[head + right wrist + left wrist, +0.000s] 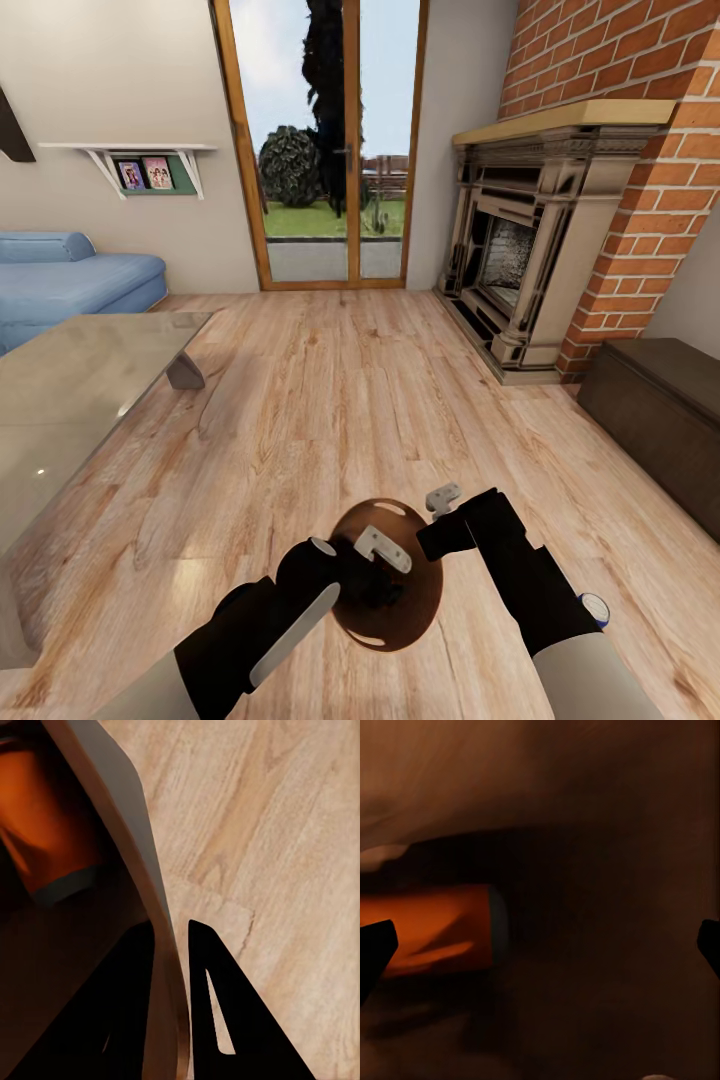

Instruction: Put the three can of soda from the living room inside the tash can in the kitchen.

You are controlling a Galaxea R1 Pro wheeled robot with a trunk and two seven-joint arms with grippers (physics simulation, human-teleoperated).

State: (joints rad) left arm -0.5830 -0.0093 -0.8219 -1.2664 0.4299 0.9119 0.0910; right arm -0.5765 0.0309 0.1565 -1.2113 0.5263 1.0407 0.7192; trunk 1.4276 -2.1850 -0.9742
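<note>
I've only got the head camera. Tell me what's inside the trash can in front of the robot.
Observer: In the left wrist view, one orange soda can lies on its side inside the trash can.
Operator: Report the left fingers.
Observer: The left fingers are spread wide inside the trash can, not closed on the soda can.
Operator: Now the right grip.
Observer: The right fingers straddle the trash can's wall, one inside and one outside, pinched on it.
</note>
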